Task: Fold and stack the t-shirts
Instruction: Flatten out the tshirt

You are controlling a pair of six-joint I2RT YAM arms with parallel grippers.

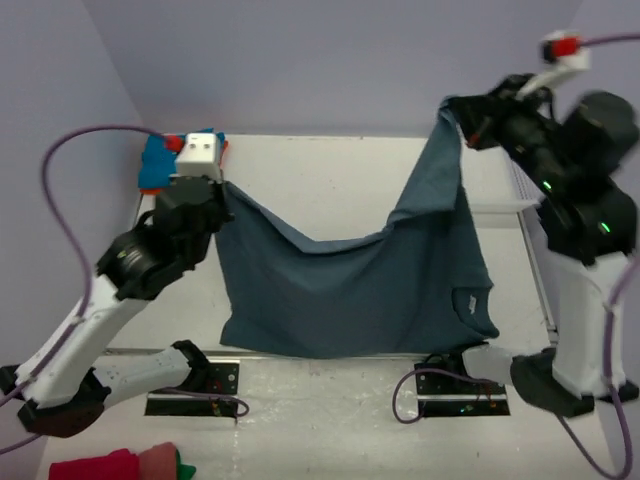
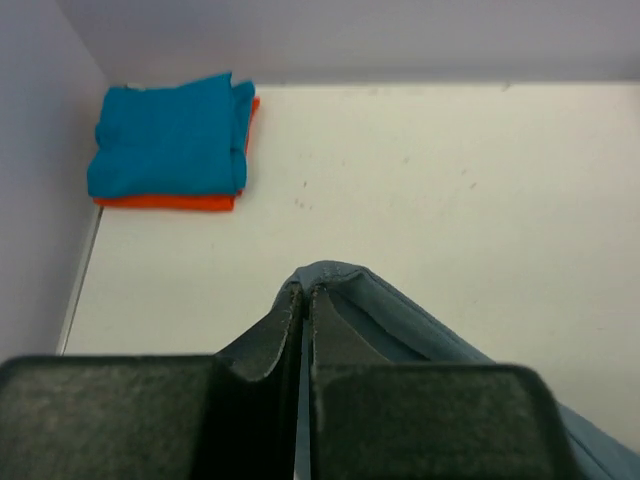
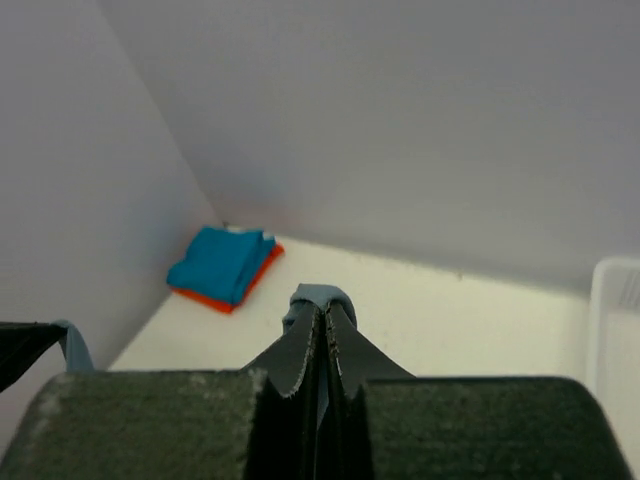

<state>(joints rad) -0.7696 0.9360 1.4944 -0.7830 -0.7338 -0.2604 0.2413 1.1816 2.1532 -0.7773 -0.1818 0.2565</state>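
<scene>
Slate-blue t-shirt [image 1: 350,290] hangs stretched above the table [image 1: 330,180]
Left gripper [image 2: 303,296] and right gripper [image 3: 320,316] each pinch its edge, jaws closed tight; ahead-left of them, turquoise t-shirt [image 2: 170,140] lies on orange t-shirt [image 2: 165,202] in the table corner.

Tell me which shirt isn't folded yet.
The slate-blue shirt, hanging between the left gripper and right gripper; the turquoise shirt and orange shirt lie folded, stacked.

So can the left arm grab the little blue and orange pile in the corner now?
Probably not yet. The left claw is shut on the big slate-blue shirt, so it's busy. The table between it and the pile looks free, though.
</scene>
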